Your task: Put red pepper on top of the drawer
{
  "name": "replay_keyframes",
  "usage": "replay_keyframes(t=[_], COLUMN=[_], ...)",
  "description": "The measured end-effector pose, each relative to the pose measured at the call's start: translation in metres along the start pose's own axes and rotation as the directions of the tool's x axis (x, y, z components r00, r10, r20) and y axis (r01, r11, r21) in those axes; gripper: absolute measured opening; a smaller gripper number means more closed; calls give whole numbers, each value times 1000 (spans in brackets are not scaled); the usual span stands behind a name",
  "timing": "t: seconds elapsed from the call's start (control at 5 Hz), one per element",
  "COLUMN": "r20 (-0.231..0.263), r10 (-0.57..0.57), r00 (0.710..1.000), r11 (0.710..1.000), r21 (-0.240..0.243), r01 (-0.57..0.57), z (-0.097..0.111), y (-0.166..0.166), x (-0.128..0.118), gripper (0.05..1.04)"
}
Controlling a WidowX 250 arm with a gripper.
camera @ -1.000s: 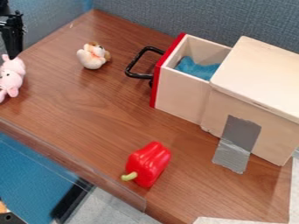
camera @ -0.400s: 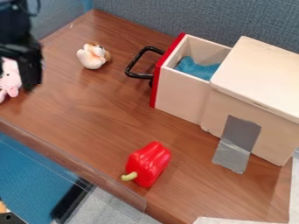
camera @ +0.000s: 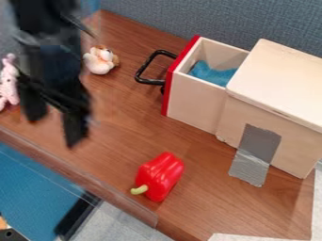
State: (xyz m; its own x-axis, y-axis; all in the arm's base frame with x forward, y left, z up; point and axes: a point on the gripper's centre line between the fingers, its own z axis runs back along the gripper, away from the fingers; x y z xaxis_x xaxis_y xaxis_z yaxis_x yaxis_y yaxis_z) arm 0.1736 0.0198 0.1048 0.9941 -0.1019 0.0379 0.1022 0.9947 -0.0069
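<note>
We look down at a slant on a brown, wood-grained counter. A black robot arm comes in at the upper left, its end effector hanging over the left side of the counter. The end effector is released: its two fingers stand apart, pointing down, with nothing between them.

The red pepper lies on the counter below the middle of our view, near the clear strip along the front edge. Its pale green stem points to the lower left. The pepper is apart from both the end effector and the drawer.

At the right we see a pale wooden box with a flat lid. Its drawer is pulled out toward the left — we can see down into it, where a blue cloth lies. The drawer has a red front with a black handle. Grey tape runs from the box's side down onto the counter.

Just beside the arm, toward the back, sits a small white and brown plush toy. A pink plush toy is at the left edge, and a grey fabric panel rises behind the counter.
</note>
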Motion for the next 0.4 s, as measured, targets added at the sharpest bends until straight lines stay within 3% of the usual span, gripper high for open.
replay_keyframes(t=[0.4], r20=[-13], r10=[-35], r00=[999], r11=[999], r21=[-10], r01=[35], z=[-23], y=[-78], x=[38], gripper=[998])
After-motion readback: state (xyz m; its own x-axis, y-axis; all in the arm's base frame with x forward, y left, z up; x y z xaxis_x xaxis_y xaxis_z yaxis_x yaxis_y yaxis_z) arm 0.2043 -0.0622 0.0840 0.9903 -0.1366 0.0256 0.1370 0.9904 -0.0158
